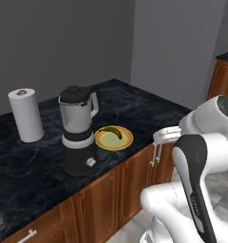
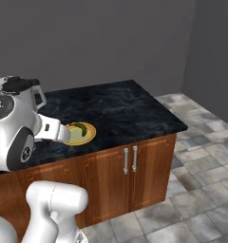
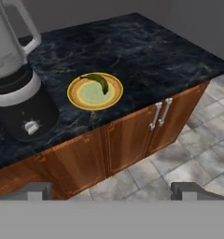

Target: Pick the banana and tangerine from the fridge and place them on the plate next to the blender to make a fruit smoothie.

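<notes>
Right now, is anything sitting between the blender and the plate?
No. In the hand view, bare dark counter separates the blender from the plate.

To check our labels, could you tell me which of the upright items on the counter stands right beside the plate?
The blender, with black base and clear jar, stands next to the plate; the white paper towel roll stands farther off.
</notes>
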Tool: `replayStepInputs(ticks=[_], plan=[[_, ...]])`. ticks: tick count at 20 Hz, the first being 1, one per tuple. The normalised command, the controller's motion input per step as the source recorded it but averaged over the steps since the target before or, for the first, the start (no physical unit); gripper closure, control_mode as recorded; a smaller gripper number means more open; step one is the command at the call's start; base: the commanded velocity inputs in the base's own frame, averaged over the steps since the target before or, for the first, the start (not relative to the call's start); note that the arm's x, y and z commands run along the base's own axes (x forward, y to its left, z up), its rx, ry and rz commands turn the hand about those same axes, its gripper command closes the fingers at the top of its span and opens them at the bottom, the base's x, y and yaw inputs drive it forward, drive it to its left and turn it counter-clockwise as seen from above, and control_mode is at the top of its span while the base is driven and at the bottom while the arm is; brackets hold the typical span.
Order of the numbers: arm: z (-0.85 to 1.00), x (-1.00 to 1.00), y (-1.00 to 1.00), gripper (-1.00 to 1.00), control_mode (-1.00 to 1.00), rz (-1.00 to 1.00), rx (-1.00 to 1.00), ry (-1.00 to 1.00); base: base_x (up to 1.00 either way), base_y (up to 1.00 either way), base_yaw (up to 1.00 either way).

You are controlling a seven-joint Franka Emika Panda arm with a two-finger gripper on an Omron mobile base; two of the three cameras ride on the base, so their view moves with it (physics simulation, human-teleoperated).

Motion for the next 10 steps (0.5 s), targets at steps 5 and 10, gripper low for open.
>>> replayStepInputs(ticks=[5,10], plan=[[0.0,0.0,0.0,-1.0,1.0,0.0,0.0,0.0,-0.45,0.66,-0.51],[0.0,0.0,0.0,-1.0,1.0,0.0,0.0,0.0,-0.5,0.59,-0.64]])
